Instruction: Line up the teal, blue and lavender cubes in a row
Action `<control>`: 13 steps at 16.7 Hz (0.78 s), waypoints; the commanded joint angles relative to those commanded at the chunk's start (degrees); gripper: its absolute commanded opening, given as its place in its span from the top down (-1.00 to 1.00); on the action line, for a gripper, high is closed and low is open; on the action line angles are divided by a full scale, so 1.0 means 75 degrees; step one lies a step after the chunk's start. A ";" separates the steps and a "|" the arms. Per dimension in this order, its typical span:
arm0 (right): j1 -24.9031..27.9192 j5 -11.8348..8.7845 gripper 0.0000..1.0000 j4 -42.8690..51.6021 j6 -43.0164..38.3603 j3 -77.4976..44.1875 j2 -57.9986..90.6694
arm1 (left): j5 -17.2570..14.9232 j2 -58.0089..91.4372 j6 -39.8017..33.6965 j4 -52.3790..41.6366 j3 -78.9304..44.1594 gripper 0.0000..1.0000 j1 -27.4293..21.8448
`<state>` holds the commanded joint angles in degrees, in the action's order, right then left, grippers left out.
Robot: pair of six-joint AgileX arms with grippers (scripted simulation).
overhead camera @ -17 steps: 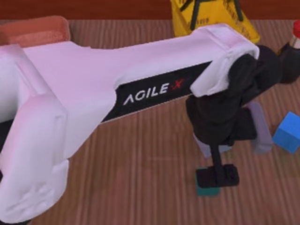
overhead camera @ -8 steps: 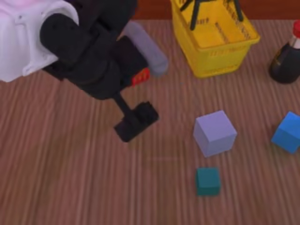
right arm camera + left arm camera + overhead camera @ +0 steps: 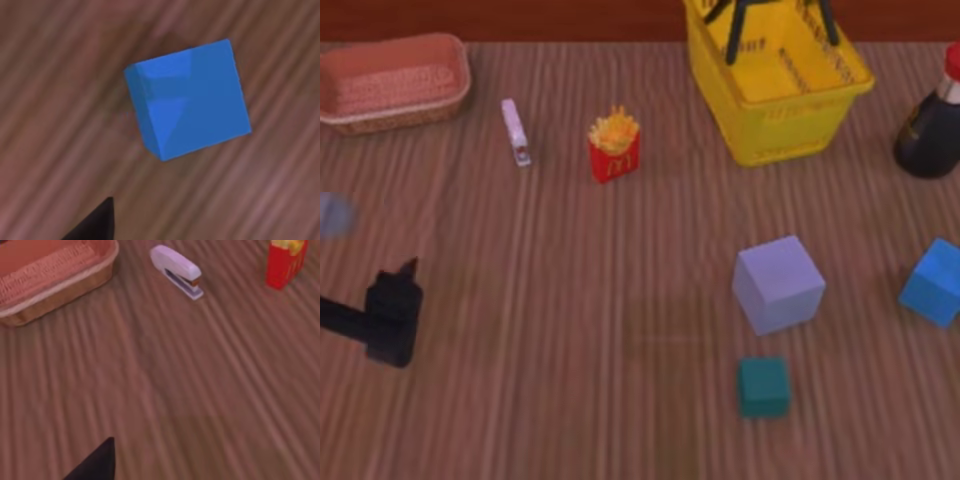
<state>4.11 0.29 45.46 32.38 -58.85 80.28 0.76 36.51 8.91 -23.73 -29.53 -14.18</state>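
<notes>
Retreating from mid-table, the left gripper (image 3: 388, 318) now sits at the left edge, jaw state unclear. Lavender cube (image 3: 779, 283), teal cube (image 3: 763, 386) and blue cube (image 3: 933, 281) remain unaligned at right; the unseen right gripper should descend squarely.

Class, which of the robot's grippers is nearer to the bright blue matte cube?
Right. The right wrist view looks straight down on the bright blue matte cube, so the right gripper hangs over it. The left gripper is far off at the table's left edge.
</notes>
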 joint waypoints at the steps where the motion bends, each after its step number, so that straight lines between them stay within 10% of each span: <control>1: 0.0035 0.0000 -1.00 0.0360 0.0259 -0.0474 0.0639 | -0.0007 -0.0779 -0.0180 0.0420 0.0667 -1.00 0.0321; 13: 0.0224 -0.0031 -1.00 0.2200 0.1646 -0.3129 0.4010 | -0.0102 -0.4868 -0.1189 0.3164 0.3937 -1.00 0.2043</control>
<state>5.78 0.06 61.96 44.73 -82.32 110.36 0.00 0.00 0.00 0.00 0.00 1.15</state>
